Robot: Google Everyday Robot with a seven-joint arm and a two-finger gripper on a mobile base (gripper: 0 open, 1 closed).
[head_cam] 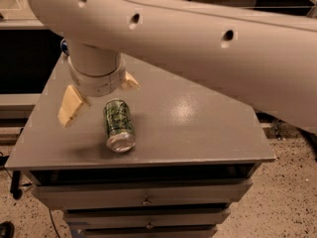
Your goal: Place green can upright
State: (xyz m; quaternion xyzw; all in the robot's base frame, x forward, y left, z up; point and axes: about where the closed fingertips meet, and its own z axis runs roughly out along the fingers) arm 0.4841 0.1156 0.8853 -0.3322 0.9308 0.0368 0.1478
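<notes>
The green can [119,125] lies on its side on the grey table [198,133], left of the middle, with its silver end facing the front edge. My gripper [99,102] hangs just above and behind the can's far end, slightly to its left. It is open and empty. One tan finger [72,108] is to the left of the can and the other [130,82] is behind it. Neither finger touches the can.
My large white arm [198,38] crosses the top of the view and hides the back of the table. A bit of the blue can [64,45] shows at the far left behind the wrist. Drawers [143,200] are below the tabletop.
</notes>
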